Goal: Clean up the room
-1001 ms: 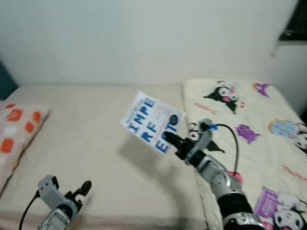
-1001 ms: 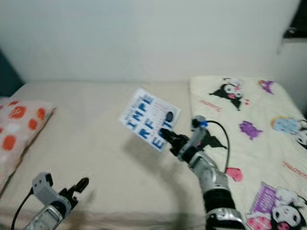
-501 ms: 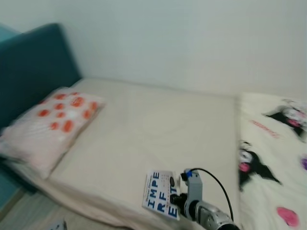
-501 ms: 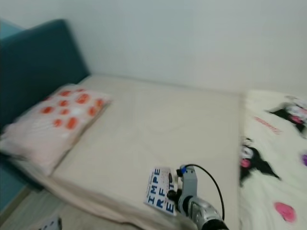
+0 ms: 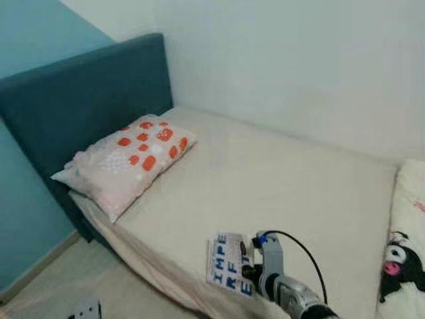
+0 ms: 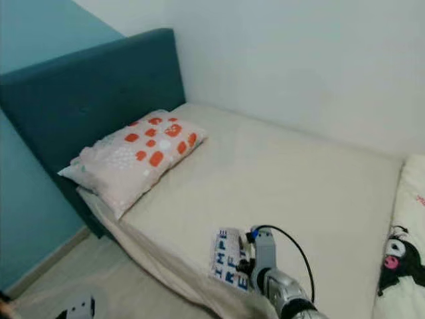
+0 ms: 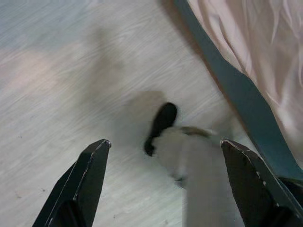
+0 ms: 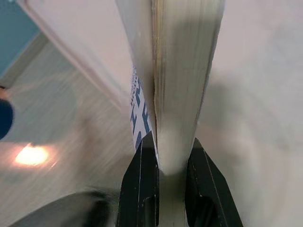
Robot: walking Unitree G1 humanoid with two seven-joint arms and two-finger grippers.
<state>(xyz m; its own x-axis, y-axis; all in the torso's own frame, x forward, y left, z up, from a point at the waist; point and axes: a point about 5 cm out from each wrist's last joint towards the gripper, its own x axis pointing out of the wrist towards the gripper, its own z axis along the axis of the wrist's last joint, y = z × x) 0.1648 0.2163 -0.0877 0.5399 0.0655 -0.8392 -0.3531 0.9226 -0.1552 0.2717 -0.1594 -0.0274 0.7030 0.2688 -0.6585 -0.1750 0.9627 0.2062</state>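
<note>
The book (image 5: 230, 263), white with blue block letters, was pinched by its edge in the right hand (image 8: 163, 163), both fingers (image 8: 139, 184) pressed against the covers. It hung just ahead of that hand, over the near edge of the bed (image 5: 292, 193); the spotted pillow (image 5: 129, 159) lay well beyond it by the headboard (image 5: 73, 100). The left hand (image 7: 161, 161) hung spread over the floor (image 7: 71, 71). With so narrow a grip, a swing could probably let the book pivot or slip.
</note>
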